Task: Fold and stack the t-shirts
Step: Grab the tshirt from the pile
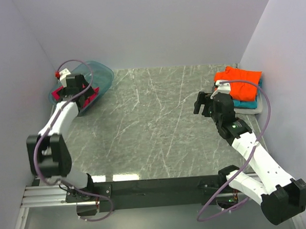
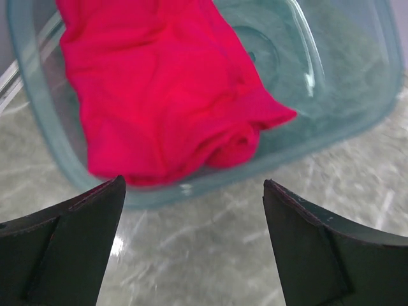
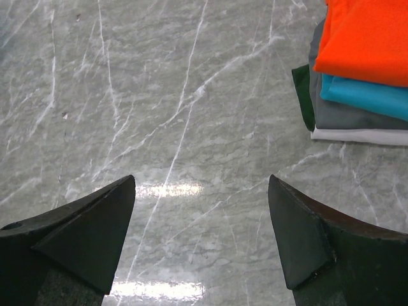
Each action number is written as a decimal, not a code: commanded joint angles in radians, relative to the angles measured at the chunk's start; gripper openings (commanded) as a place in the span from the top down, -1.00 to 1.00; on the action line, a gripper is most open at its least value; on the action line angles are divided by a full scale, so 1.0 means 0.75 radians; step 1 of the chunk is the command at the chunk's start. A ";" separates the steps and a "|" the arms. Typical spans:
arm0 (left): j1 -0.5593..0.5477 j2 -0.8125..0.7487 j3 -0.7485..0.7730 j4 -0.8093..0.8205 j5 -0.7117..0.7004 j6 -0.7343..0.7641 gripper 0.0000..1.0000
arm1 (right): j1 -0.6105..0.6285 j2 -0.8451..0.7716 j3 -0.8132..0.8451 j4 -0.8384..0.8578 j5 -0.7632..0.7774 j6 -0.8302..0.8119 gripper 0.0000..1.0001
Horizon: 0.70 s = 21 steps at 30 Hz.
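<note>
Though the folded stack [image 1: 242, 88] sits well apart from the tub [image 1: 105, 73], the crimson shirt [image 2: 159, 95] lies crumpled inside it, unfolded; left hand [image 2: 192, 191] and right hand [image 3: 201, 185] gape empty.

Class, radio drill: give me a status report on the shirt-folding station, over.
Left gripper open, empty, at the tub. Right gripper open, empty. Crimson shirt crumpled in tub; orange shirt tops folded stack. Nothing seen in the way.

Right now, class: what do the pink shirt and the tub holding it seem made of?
Pink shirt: soft matte cloth, probably a cotton knit; it creases and bunches. Tub: smooth teal plastic, by the look; its wall is see-through and catches glints of light.
</note>
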<state>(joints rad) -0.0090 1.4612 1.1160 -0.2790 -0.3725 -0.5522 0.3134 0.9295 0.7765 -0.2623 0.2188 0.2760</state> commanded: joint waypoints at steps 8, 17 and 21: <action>0.108 0.461 0.375 0.008 -0.021 0.125 -0.82 | -0.011 -0.043 -0.039 0.069 0.003 0.006 -0.82; 0.114 0.608 0.412 -0.045 0.063 0.149 -0.68 | -0.013 -0.039 -0.043 0.076 -0.013 0.006 -0.81; 0.118 0.690 0.461 -0.094 0.063 0.164 -0.35 | -0.013 -0.043 -0.043 0.074 -0.018 0.006 -0.82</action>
<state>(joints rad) 0.0792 1.9388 1.4136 -0.3214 -0.3428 -0.4541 0.3130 0.9157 0.7467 -0.2459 0.2119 0.2760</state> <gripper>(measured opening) 0.701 0.907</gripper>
